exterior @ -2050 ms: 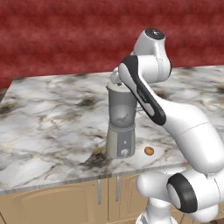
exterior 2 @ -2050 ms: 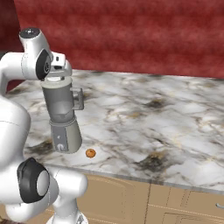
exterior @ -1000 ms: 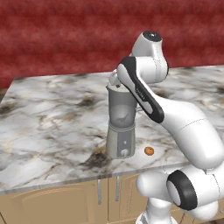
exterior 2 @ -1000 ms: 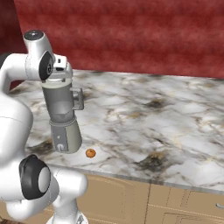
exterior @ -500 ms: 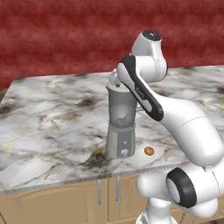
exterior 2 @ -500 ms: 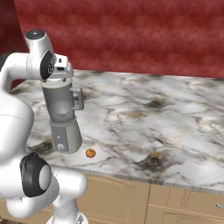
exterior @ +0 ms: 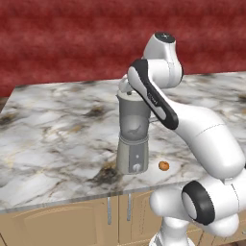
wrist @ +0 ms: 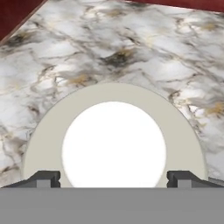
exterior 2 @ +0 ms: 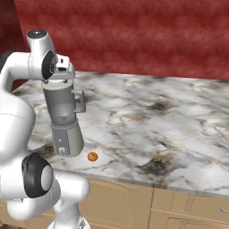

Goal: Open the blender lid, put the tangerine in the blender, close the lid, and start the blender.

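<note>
The tall grey blender (exterior: pixel 133 139) (exterior 2: pixel 65 120) stands near the counter's front edge, its knob facing forward. Its beige-grey blender lid (wrist: pixel 43 140) with the white centre cap (wrist: pixel 113 144) sits on the jar. My gripper (wrist: pixel 113 178) hangs straight above the lid and is open. Its dark fingertips (wrist: pixel 43 178) stand wide apart, roughly as wide as the white cap, with nothing between them. My hand (exterior 2: pixel 62 74) sits right over the jar's top. The tiny orange tangerine (exterior: pixel 164 166) (exterior 2: pixel 92 156) lies on the counter just right of the blender's base.
The marble counter (exterior: pixel 57 129) (exterior 2: pixel 170 125) stretches wide to the left and right of the blender. A red wall (exterior 2: pixel 134 36) runs behind it. Beige cabinet fronts (exterior: pixel 62 226) sit below the front edge, close to the blender and the tangerine.
My hand has sunk slightly toward the top of the blender. The blender and the tangerine have not moved.
</note>
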